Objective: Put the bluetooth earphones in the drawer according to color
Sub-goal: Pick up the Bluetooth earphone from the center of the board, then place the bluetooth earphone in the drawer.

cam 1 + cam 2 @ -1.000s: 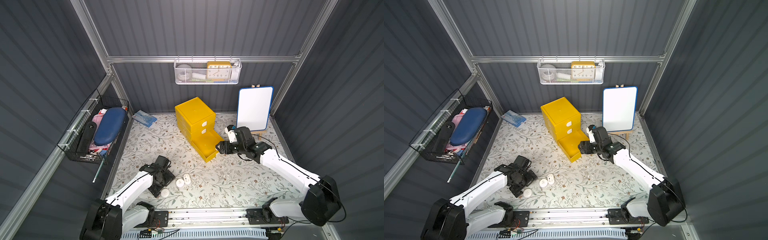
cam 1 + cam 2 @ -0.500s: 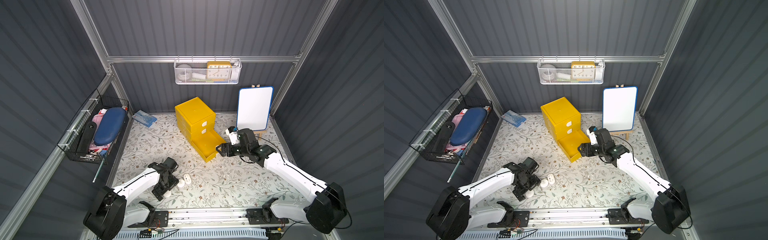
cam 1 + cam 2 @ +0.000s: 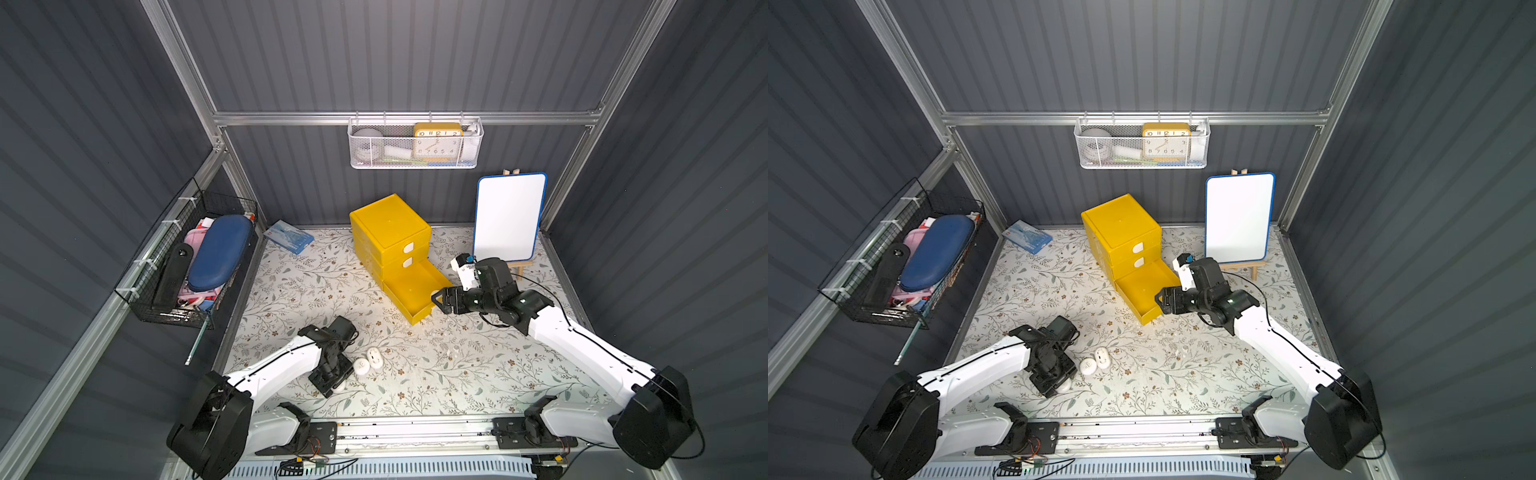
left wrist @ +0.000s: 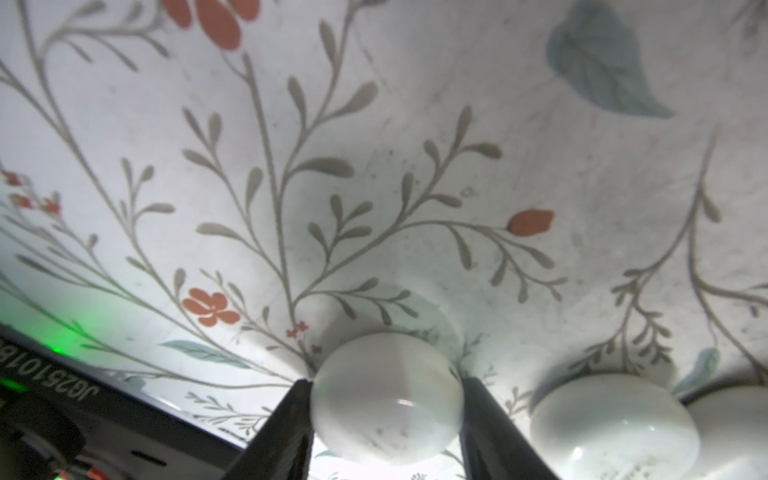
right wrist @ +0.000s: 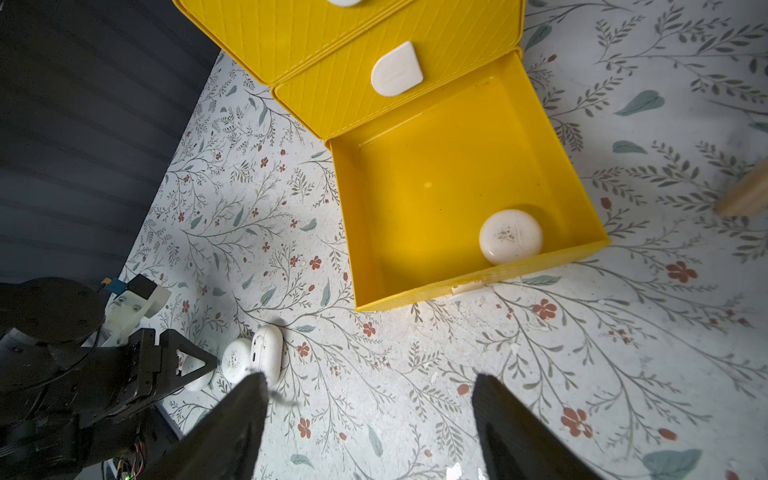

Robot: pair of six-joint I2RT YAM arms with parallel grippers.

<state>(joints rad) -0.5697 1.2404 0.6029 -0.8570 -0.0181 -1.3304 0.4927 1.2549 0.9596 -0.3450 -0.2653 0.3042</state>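
My left gripper (image 4: 384, 380) is shut on a white earphone case (image 4: 386, 399), its fingers pressing both sides, low on the floral mat near the front edge. In both top views this gripper (image 3: 332, 380) (image 3: 1054, 382) points down and mostly hides the case. Two more white cases (image 3: 360, 365) (image 3: 375, 358) lie just to its right. The yellow drawer cabinet (image 3: 390, 224) has its bottom drawer (image 5: 457, 286) pulled out, with one white case (image 5: 510, 236) inside. My right gripper (image 5: 368, 378) (image 3: 438, 300) is open and empty beside that drawer's front corner.
A whiteboard on a wooden easel (image 3: 509, 216) stands behind my right arm. A blue packet (image 3: 289, 237) lies at the back left. A wire basket (image 3: 187, 266) hangs on the left wall, and a mesh basket with a clock (image 3: 415, 143) on the back wall.
My left gripper moved slightly toward the front edge and closed on a white case. My right arm shifted only slightly beside the drawer.
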